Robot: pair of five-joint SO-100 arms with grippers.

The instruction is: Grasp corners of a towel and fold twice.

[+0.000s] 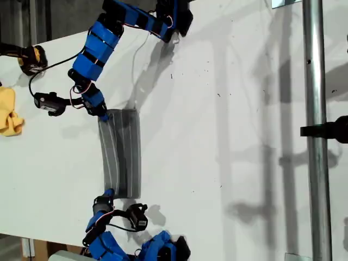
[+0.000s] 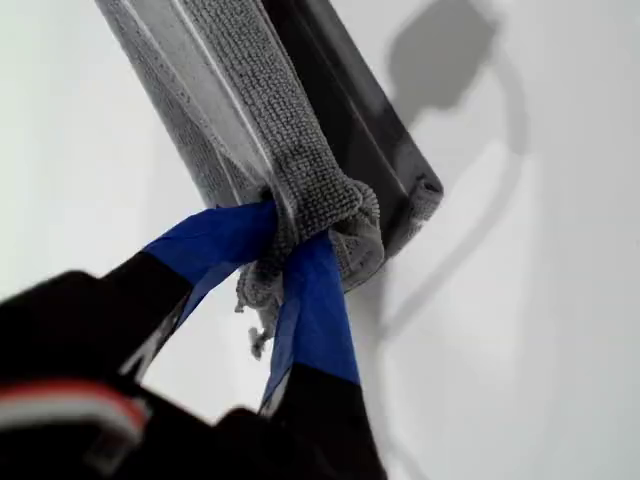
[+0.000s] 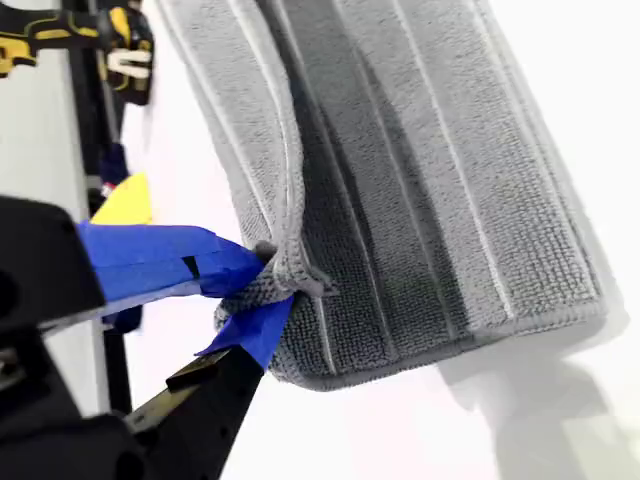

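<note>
Exterior view first: the towel (image 1: 122, 152) lies left of centre on the white table (image 1: 228, 136) as a narrow strip, its long axis running up and down the frame. My first gripper (image 1: 103, 112) comes in from the upper left and sits on the strip's upper-left corner. My second gripper (image 1: 109, 193) comes up from the bottom edge onto the lower-left corner. So each arm has one end of the same long edge, and the cloth lies toward the exterior view's right of both sets of fingers. That's the relation that counts: I judge the next fold has to carry this edge rightward across the strip, both ends together.

The table to the right of the strip is bare as far as the metal pole (image 1: 315, 136). A yellow cloth (image 1: 8, 117) sits at the left edge, well apart.

First wrist view: the first gripper (image 2: 288, 232) has its blue-taped fingers pinched narrow on a bunched corner, layers crumpled between them. The towel (image 2: 240, 90) stretches away, lifted off the table here, a dark shadow beneath it.

Second wrist view: the second gripper (image 3: 268, 285) is likewise clamped on a corner, fingers nearly together around a small wad. The towel (image 3: 420, 180) runs away from the jaws, its stripes along its length. The pinched edge stands raised as a ridge, and the rest lies flat. The yellow cloth (image 3: 125, 200) peeks out behind the fingers.
</note>
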